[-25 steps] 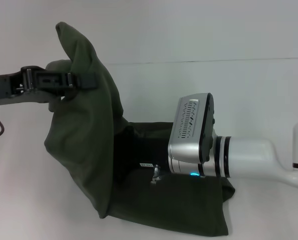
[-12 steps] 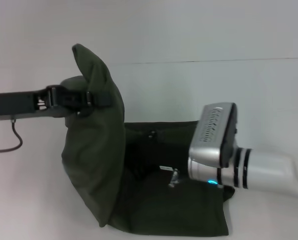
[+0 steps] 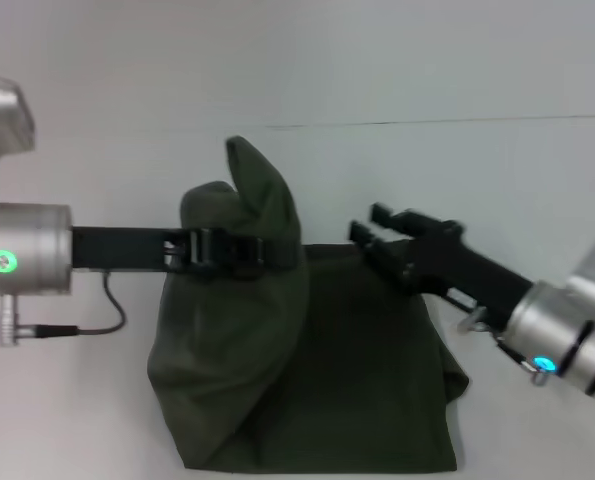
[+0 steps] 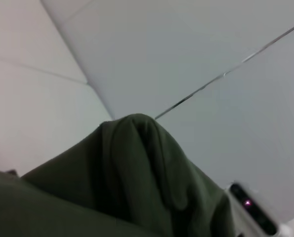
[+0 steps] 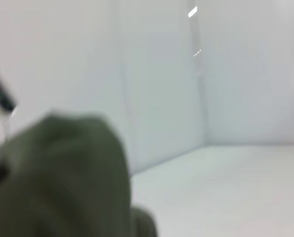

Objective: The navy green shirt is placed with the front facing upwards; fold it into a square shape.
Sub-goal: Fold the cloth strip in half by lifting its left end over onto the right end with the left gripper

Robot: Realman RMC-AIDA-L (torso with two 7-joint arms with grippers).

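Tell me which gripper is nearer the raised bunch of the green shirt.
Left. The left gripper is shut on the raised bunch of the green shirt. The right gripper hangs open over the flat part, beside it.

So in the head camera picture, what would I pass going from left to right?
Left arm's silver wrist → left claw, clamped on a lifted bunch of the navy green shirt → the shirt's flat part → right claw, open → right arm's silver wrist.

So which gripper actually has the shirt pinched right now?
The left gripper: it is shut on a raised bunch of the navy green shirt. The right gripper hovers open over the flat part, holding nothing.
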